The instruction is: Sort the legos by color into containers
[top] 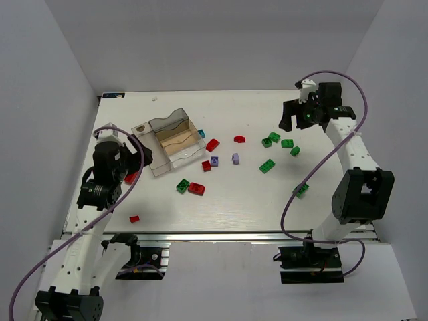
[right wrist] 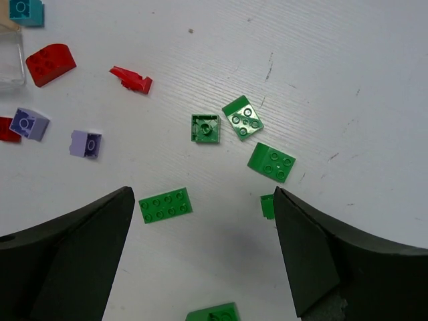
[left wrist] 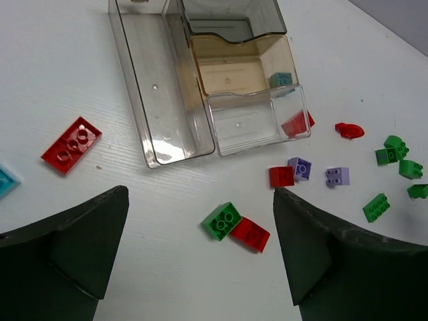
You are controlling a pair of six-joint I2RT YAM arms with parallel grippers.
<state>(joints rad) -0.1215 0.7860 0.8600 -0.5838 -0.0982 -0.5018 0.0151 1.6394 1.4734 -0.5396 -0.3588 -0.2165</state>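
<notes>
Right wrist view: just ahead of wide-open, empty right pincer (right wrist: 200,194), green brick (right wrist: 165,204) lying lengthwise across the gap; likely needs a wrist turn.

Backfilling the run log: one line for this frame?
left gripper: open, empty, over green brick | right gripper: open, empty, over green legos | box: open-topped

2 arms aloft, left claw (left wrist: 200,217) and right claw (right wrist: 200,217) both wide open, empty.
</notes>
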